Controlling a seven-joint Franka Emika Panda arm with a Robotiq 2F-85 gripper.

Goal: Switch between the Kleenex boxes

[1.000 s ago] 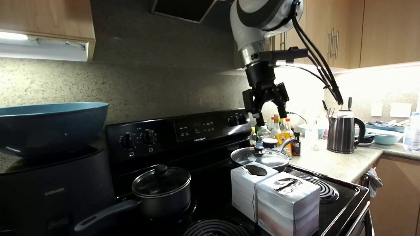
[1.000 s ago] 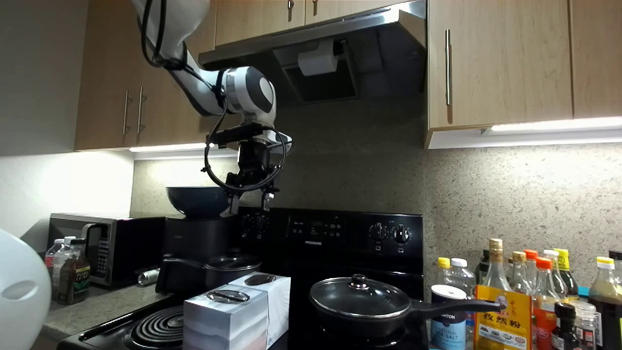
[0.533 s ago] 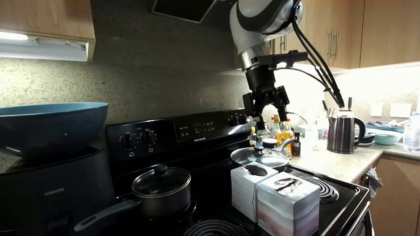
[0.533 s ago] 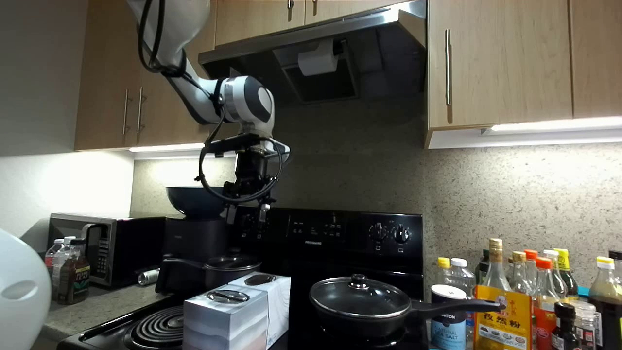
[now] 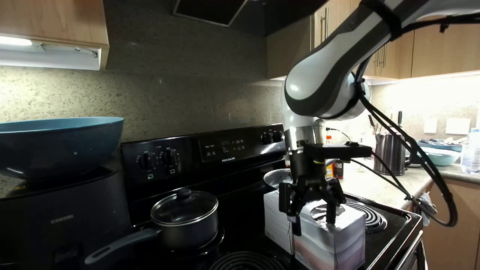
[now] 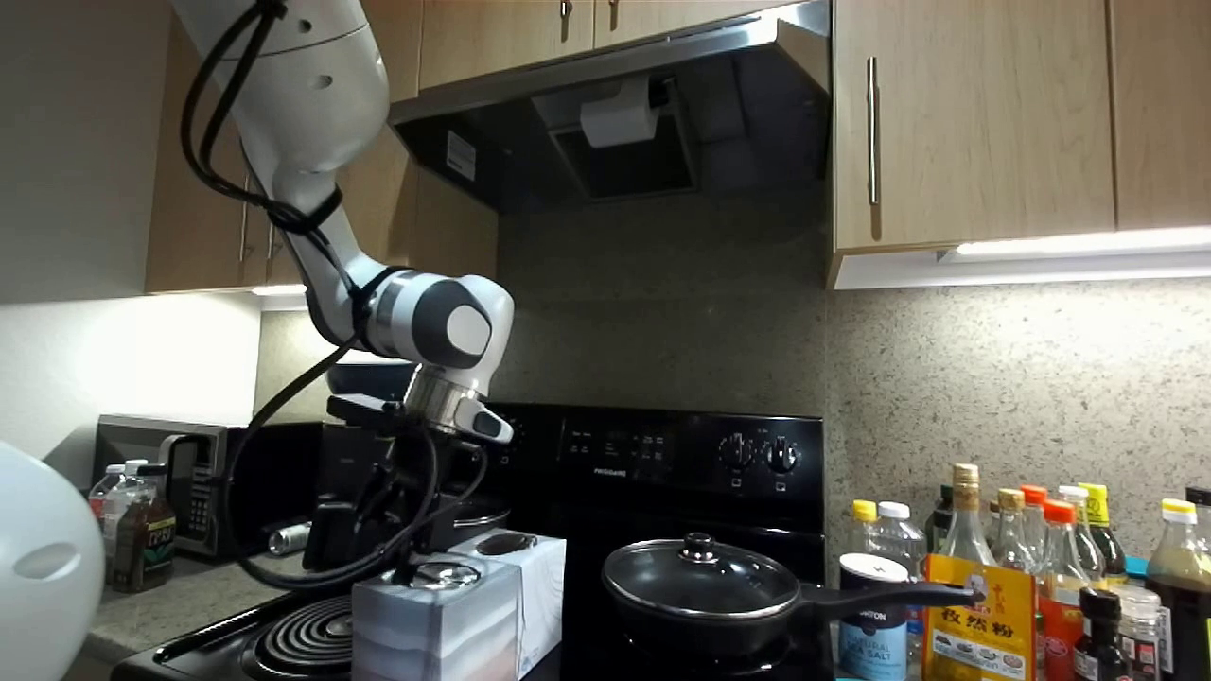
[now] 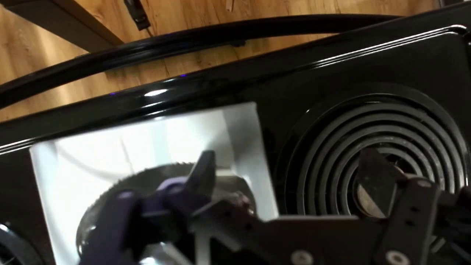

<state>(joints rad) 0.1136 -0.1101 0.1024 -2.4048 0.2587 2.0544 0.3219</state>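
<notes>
My gripper is spread wide and grasps nothing; close below it stands the striped Kleenex box, upright, and just beside that one, farther from me, the plain Kleenex box; whether the two touch I cannot tell; I take my step to be gripping the striped one. In the wrist view one finger overlaps its oval mouth and my other overlaps the burner coil, so one wall should fall between them; best that I square up, sink straight down, feed the inner finger through the mouth, then pinch softly, since thin card may buckle; I should lift clear before moving sideways, or I may drag its neighbour; the striped one is pale with soft wavy grey bands, blushing pink low down; its neighbour is whiter, finely lined.
</notes>
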